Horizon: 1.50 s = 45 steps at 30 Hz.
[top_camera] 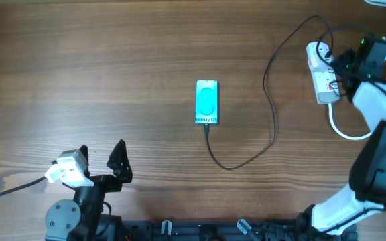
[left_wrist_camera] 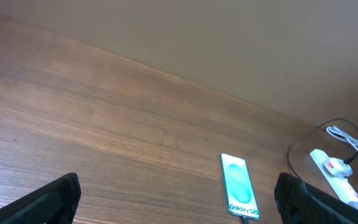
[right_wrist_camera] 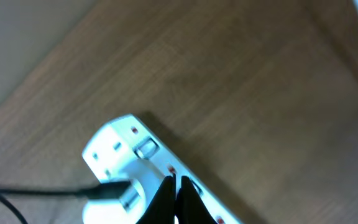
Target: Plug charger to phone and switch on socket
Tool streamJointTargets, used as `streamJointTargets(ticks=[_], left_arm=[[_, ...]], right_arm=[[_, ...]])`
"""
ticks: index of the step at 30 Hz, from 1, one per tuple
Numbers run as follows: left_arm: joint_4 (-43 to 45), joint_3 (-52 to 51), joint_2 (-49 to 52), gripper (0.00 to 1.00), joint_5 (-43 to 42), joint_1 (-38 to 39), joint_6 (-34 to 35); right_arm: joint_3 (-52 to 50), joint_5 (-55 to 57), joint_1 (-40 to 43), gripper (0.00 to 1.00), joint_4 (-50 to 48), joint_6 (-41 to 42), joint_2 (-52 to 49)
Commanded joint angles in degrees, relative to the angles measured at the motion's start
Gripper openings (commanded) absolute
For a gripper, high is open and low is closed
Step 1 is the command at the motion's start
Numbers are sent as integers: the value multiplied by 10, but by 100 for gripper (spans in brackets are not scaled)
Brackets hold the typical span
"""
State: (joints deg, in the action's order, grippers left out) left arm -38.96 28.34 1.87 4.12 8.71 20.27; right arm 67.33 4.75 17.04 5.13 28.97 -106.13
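Pointing at the socket (right_wrist_camera: 122, 148), the right gripper (right_wrist_camera: 171, 196) is seen pressed together (left gripper (top_camera: 101, 148) spread, well away). Socket could be shoved if the switch (left_wrist_camera: 334, 165) is missed.

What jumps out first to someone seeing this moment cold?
The bright cyan phone in the middle draws the eye first, the black charger looping from its near edge to the white socket at far right. There the right gripper hangs over the socket, fingers together; the left gripper sits open at near left.
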Motion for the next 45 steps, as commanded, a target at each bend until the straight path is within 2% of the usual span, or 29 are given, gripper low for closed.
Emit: streamJointTargets(ticks=[1, 8, 28, 38, 45], left_arm=[[1, -8, -4, 100, 11, -3, -3], [1, -8, -4, 100, 11, -3, -3], [-10, -8, -4, 100, 9, -3, -3], [-11, -8, -4, 100, 9, -3, -3], [-25, -8, -4, 100, 9, -3, -3]], right_arm=[[49, -19, -3, 4, 0, -31, -42], [52, 7, -15, 4, 5, -32, -88], [52, -19, -46, 4, 22, -31, -126], [52, -23, -90, 4, 84, -30, -126], [52, -20, -91, 4, 136, -17, -108]])
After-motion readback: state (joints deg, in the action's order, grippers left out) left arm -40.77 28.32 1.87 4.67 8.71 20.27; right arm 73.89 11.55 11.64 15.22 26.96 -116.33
